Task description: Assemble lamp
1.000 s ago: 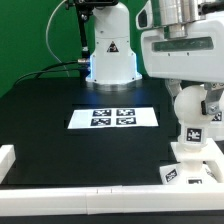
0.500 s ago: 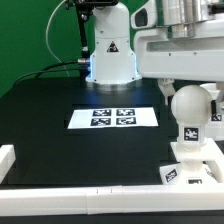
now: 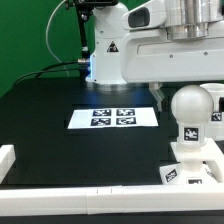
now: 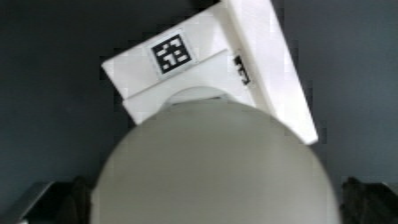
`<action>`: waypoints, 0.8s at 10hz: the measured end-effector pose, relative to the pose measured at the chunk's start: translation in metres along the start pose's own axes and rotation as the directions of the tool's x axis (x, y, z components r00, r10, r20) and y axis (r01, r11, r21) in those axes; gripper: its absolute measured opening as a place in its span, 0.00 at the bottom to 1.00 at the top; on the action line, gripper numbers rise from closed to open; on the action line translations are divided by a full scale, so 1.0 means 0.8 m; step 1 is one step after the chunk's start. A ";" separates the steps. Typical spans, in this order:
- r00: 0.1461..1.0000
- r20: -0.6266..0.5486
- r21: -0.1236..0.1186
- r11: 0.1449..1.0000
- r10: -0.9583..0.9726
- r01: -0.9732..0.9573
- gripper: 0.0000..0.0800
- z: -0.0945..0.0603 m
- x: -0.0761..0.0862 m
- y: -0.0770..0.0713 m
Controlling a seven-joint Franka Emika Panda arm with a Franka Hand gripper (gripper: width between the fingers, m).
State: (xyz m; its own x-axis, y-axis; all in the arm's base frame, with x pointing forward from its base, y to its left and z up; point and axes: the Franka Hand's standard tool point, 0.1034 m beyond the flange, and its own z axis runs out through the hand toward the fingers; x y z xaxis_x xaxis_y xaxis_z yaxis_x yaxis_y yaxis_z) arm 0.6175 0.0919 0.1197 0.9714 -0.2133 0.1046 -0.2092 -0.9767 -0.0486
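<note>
White plastic marks all three lamp parts we can see. The round-headed white plastic bulb (image 3: 190,108) stands upright at the lower right of the exterior view, its foot on the flat square white base (image 3: 193,168). Both carry black-and-white tags. The thin white marker board (image 3: 113,117) lies well apart from them at the centre of the black table (image 3: 40,120).

From the wrist view we look almost straight down the bulb (image 4: 214,150). Its pale dome fills the middle, and the tagged base (image 4: 178,55) shows beyond it. The gripper (image 4: 214,200) hangs directly over the dome. Its dark fingers (image 4: 59,198) sit wide apart, one on either side of the head and clear of it, so we read it as spread open and holding nothing. In the exterior view the broad white arm (image 3: 175,60) spans the upper right, just above the bulb's head.

The relation that matters is this: the bulb lies straight below the hand, and its long axis is vertical, in line with the wrist. We judge that any regrasp would be a plain descent. The tapered shade is partly in view.
</note>
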 end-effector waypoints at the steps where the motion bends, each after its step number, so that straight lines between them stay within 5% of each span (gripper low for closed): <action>1: 0.986 -0.003 -0.035 0.985 -0.167 0.166 0.87 0.000 0.001 0.001; 3: 0.992 -0.004 -0.033 0.992 -0.125 0.125 0.87 0.001 0.002 0.003; 4: 0.992 -0.003 -0.034 0.991 -0.128 0.128 0.71 0.001 0.002 0.003; 8: 0.989 -0.012 -0.033 0.988 0.149 -0.149 0.72 0.001 0.002 0.004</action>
State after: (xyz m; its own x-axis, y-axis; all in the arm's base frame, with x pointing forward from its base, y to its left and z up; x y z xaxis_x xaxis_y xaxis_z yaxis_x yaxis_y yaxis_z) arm 0.6184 0.0887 0.1187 0.9280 -0.3565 0.1083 -0.3553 -0.9342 -0.0310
